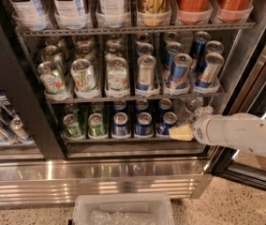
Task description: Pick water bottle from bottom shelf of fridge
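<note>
Dim interior light fills the fridge [16, 93], and the far rows of cans [114, 46] sink into shadow. Glare streaks the ribbed steel base panel [100, 184] and the can tops. The gripper [181, 133], at the right end of the bottom shelf [133, 143], is brightly lit.
</note>
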Available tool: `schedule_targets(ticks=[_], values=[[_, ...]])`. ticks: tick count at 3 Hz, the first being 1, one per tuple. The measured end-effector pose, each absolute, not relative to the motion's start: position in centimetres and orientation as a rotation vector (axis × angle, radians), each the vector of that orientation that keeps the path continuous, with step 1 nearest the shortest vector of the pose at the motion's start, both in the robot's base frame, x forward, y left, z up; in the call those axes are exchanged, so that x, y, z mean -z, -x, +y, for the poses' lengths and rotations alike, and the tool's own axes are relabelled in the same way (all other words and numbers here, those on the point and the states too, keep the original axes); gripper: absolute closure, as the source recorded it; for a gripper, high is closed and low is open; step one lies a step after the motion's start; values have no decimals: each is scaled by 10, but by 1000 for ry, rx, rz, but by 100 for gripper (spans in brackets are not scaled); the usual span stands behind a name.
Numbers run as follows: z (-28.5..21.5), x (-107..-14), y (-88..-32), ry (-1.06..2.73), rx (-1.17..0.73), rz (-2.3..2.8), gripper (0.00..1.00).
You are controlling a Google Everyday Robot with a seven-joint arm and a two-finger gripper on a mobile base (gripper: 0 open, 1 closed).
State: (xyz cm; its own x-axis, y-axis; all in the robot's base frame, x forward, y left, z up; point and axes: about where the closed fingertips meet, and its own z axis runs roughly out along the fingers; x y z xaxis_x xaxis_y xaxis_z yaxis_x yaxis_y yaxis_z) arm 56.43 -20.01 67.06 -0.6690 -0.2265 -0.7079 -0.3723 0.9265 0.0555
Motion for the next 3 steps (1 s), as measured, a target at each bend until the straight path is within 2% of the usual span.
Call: schedule_targets(ticks=[1, 2, 3], values=[[-201, -670, -562, 398, -265, 2332, 31], [-191, -677, -582, 373, -315, 2288, 28], [-183, -686, -597, 377, -340, 2258, 33]])
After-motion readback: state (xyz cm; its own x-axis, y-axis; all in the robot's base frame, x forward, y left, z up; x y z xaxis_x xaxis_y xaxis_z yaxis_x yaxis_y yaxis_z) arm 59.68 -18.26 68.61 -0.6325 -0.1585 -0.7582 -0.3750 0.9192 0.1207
